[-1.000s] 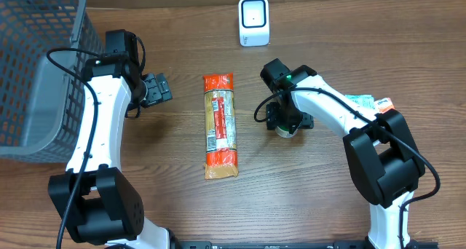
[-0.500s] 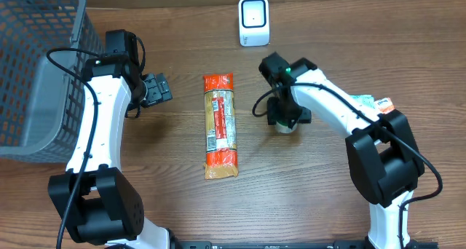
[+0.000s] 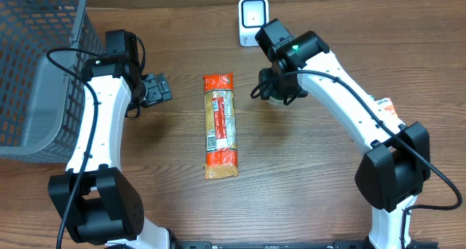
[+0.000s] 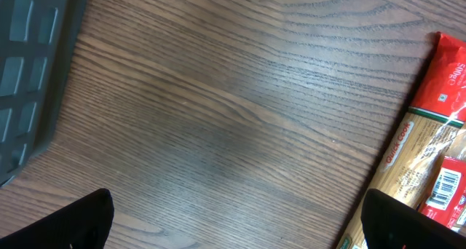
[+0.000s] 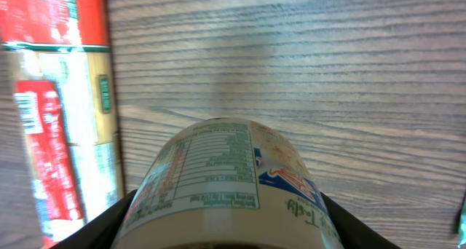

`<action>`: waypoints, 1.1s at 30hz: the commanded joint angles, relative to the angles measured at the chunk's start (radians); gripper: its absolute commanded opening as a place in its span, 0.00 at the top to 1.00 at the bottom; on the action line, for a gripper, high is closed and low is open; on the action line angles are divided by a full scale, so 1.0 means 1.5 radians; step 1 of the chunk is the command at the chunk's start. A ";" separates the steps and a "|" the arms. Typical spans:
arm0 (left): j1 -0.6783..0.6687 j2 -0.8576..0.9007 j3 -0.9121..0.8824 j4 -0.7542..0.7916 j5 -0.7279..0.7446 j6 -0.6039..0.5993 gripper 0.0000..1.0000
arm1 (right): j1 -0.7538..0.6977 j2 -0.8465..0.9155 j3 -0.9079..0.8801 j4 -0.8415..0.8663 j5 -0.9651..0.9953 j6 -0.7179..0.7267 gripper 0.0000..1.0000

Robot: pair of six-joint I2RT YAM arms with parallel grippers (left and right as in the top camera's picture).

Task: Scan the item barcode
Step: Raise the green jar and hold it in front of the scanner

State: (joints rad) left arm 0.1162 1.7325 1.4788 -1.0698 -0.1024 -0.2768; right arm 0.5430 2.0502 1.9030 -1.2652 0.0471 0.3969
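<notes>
Far left, the grey mesh basket (image 3: 36,67) sits at the edge of the bench (image 3: 145,198). Just beside it the left fingers (image 4: 73,223) are spread wide over bare wood, pinching nothing. Centre stage, a long pasta packet (image 3: 220,125) lies flat, red at both ends, its label side up.

Now the action! The right fingers (image 5: 102,227) are pressed in on either side of a round tub (image 5: 226,183), which sits near the white scanner (image 3: 253,21) at the back of the bench, a little forward and to the right of it.

I'd call that tub light and fairly stiff, with a glossy printed wrap, so it is smooth enough to twist in the hold. A curved wall gives the fingers only narrow contact. Across the widest part looks the sensible place to hold it, firm but not crushing. The wrist view shows the nutrition panel on top and no barcode on that face, so my guess is it needs a roll before it meets the scanner's window.

The bench is flat, matt wood grain with open space around the scanner. Nothing of the room beyond it shows. Far right, a small packet (image 3: 382,103) peeks out beside the arm.
</notes>
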 commanded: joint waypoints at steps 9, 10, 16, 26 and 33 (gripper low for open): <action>0.004 -0.004 0.006 0.001 -0.006 0.015 0.00 | -0.064 -0.025 0.158 -0.055 -0.131 -0.024 0.85; 0.005 -0.004 0.006 0.001 -0.006 0.015 0.00 | -0.072 -0.025 0.169 -0.062 -0.133 -0.024 0.85; 0.005 -0.004 0.006 0.001 -0.006 0.015 0.00 | -0.093 -0.013 0.172 -0.002 -0.138 -0.074 0.86; 0.005 -0.004 0.006 0.001 -0.006 0.015 0.00 | -0.081 0.101 0.171 0.244 -0.137 -0.078 0.88; 0.005 -0.004 0.006 0.001 -0.006 0.015 0.00 | -0.081 0.202 0.171 0.477 -0.080 -0.078 0.88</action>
State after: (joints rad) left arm 0.1162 1.7325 1.4788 -1.0698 -0.1024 -0.2764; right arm 0.4210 2.3253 2.1391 -0.6155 -0.1314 0.2874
